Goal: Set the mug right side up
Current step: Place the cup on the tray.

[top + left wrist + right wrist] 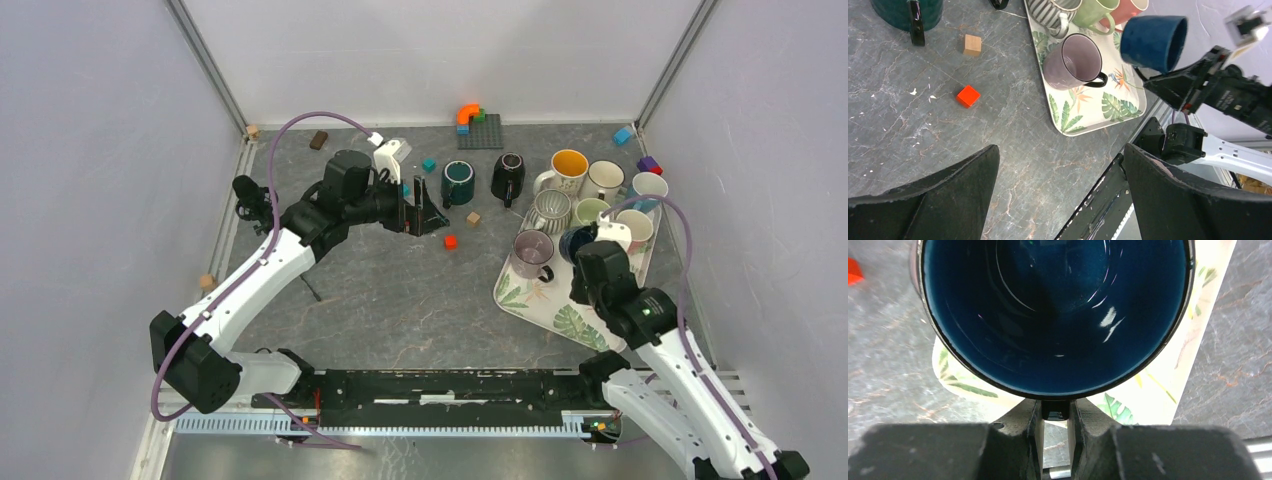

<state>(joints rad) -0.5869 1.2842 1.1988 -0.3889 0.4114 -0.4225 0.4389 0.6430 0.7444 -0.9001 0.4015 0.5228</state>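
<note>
Grey marbled table (400, 290) inside white walls, with a leaf-patterned tray (560, 320) at four o'clock in the top view. On the tray stand a mauve mug (532, 250), mouth up, a striped mug (550, 208), a green mug (590, 210) and a pink mug (635, 228). The dark blue mug (578, 240) hangs lifted over the tray, at three o'clock of the mauve one. It is tipped so its mouth faces the right wrist camera, showing only glossy glaze inside. The right gripper (1055, 415) pinches it at the six o'clock edge of that mouth, by the handle. The left gripper (1060, 150) hovers with fingers spread wide, holding nothing, above the bare table near a red block (450, 241). A teal mug (458, 182) stands at one o'clock of it.
</note>
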